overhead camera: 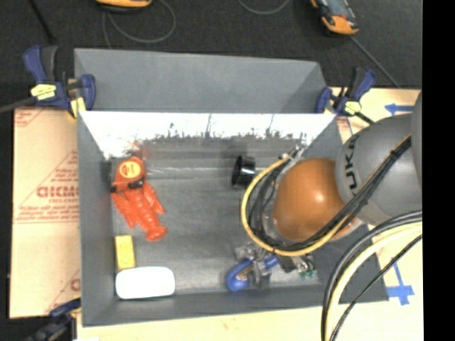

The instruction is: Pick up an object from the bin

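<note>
Closest to the lens was the arm (377, 169), reaching in from the right. Its rounded orange cover (306, 197) and a loop of yellow and black cables (246, 206) sat high over the right part of the bin (199, 91).

The bin was grey metal with sloped walls, and the far wall looked scuffed white along its lower edge. The floor was mostly bare through the middle, so there was plenty of open room there.

Most of the stuff hugged the left wall:
- an orange tape measure (129, 172), touching an orange lobster-looking toy (143, 213) just below it
- a small yellow block (124, 251)
- a white oval thing (145, 283) in the near left corner

A little black cylinder (243, 170) sat alone toward the back, just beside the cable loop.

The gripper (264, 263) was down low near the front wall, tucked under the orange cover. Right up against it, on its left, lay a small blue thing (240, 278) on the floor close to the front edge. I honestly couldn't tell if the gripper was spread apart or closed, or whether it had that blue piece at all, since the cover hid too much.
</note>
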Controlling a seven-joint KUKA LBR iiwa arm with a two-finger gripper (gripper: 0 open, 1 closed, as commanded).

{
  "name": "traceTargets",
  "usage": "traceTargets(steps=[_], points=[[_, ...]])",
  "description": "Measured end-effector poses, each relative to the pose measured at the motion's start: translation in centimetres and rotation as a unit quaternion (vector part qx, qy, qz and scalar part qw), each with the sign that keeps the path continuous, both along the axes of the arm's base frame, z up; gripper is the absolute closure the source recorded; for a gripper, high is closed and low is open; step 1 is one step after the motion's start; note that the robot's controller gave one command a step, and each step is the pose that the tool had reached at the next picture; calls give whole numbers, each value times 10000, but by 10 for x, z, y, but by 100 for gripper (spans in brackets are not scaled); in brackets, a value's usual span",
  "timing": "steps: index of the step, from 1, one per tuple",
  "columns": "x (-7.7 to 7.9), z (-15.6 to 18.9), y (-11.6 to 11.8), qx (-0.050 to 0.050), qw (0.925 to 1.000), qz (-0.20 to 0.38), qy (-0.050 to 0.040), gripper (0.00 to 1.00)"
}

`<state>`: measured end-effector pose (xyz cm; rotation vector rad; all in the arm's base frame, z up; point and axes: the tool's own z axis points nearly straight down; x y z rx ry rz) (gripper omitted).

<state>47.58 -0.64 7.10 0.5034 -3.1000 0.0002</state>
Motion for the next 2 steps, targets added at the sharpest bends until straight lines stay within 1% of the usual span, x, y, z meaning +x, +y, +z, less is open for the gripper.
traceTargets(steps=[1, 2], points=[[0, 0, 0, 0, 10000, -5, 0, 100], [22, 49, -18, 5, 10000, 15, 18, 100]])
